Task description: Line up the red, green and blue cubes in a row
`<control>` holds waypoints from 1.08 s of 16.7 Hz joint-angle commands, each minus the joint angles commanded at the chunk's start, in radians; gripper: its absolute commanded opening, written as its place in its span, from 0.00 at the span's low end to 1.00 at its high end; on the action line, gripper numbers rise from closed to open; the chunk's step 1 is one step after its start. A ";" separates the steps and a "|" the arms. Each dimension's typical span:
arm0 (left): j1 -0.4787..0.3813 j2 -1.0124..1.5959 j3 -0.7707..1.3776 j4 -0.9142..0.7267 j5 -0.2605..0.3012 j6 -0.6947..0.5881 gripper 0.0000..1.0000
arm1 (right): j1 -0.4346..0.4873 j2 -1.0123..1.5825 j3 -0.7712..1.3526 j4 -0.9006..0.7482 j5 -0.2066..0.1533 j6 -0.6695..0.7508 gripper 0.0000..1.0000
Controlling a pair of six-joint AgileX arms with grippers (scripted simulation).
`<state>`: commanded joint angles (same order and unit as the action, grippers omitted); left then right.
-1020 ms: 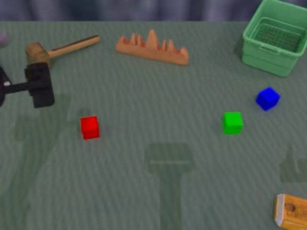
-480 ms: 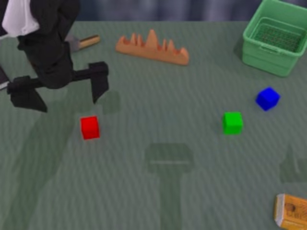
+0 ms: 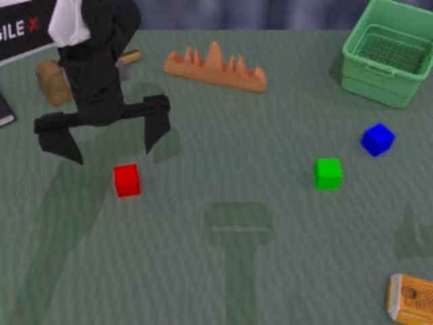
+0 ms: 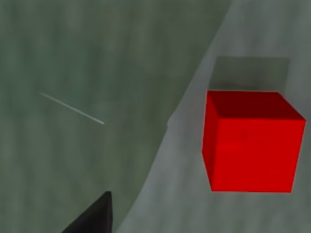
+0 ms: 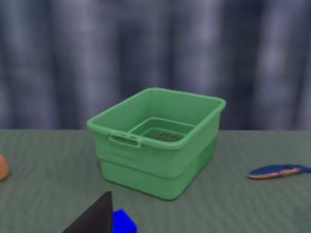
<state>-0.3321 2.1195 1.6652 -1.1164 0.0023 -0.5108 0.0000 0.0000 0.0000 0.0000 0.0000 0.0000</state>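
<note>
The red cube (image 3: 126, 180) sits left of centre on the green table; in the left wrist view the red cube (image 4: 250, 141) shows close up at the right. My left gripper (image 3: 108, 139) hovers just behind it, open wide, with one finger (image 3: 157, 125) off to either side and nothing between them. The green cube (image 3: 328, 173) rests right of centre, and the blue cube (image 3: 377, 139) lies beyond it to the right. My right gripper (image 5: 138, 228) is out of the top view and open; one dark fingertip (image 5: 97, 218) shows beside the blue cube (image 5: 124, 223).
A green mesh basket (image 3: 352, 51) stands at the back right. An orange spiked rack (image 3: 215, 68) lies at the back middle, and a wooden hammer (image 3: 51, 80) sits partly under my left arm. An orange printed box (image 3: 411, 298) is at the front right corner.
My left arm swung in from the left edge over the table. Its gripper now points down, spread wide, and has shifted right and nearer the red cube. The cubes have not moved.
</note>
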 joint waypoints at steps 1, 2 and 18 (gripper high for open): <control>0.000 0.000 0.000 0.000 0.000 0.000 1.00 | 0.000 0.000 0.000 0.000 0.000 0.000 1.00; 0.005 -0.002 -0.003 0.002 0.000 0.001 1.00 | 0.000 0.000 0.000 0.000 0.000 0.000 1.00; 0.001 0.126 -0.175 0.301 0.001 0.003 0.85 | 0.000 0.000 0.000 0.000 0.000 0.000 1.00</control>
<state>-0.3306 2.2453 1.4899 -0.8152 0.0035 -0.5077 0.0000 0.0000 0.0000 0.0000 0.0000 0.0000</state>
